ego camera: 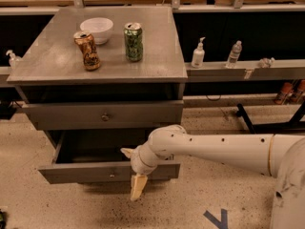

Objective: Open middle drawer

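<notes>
A single camera looks from high up in front of the grey cabinet [143, 114], tilted down at its drawer fronts, fairly close, with the tabletop [52, 61] at the upper left. The arm [224, 149] enters from the near right. The claw [136, 176] hangs low at centre.

Lighting: warm, overhead, moderate. Soft sheen on the grey cabinet top [52, 63]. Deep shadow inside the open middle drawer [81, 173] and beneath it. Gripper [137, 186], palely lit, hangs before the drawer front.
</notes>
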Robot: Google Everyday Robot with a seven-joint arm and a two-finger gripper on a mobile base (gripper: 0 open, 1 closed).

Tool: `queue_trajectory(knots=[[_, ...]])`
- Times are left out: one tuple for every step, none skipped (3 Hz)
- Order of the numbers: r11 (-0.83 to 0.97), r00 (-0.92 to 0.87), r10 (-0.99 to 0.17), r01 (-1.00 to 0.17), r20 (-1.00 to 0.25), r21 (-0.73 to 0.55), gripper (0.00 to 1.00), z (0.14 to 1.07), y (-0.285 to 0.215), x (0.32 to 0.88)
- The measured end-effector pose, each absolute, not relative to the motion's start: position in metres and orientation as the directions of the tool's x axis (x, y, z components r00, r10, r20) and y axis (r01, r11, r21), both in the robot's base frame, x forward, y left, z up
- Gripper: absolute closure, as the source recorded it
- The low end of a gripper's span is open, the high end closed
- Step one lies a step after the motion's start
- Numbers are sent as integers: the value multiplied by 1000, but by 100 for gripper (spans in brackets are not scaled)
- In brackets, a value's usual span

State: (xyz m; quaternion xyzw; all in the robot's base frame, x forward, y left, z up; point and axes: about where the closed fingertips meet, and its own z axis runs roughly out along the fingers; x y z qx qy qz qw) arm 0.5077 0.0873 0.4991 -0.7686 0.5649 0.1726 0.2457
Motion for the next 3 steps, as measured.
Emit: queue_trajectory(knots=[[-220,269,-852,-962,-449,-159,2,471,78,543],[-191,200,-883,-979,-424,-64,18,429,66,552],[-174,149,-890,-984,-430,21,32,409,59,544]])
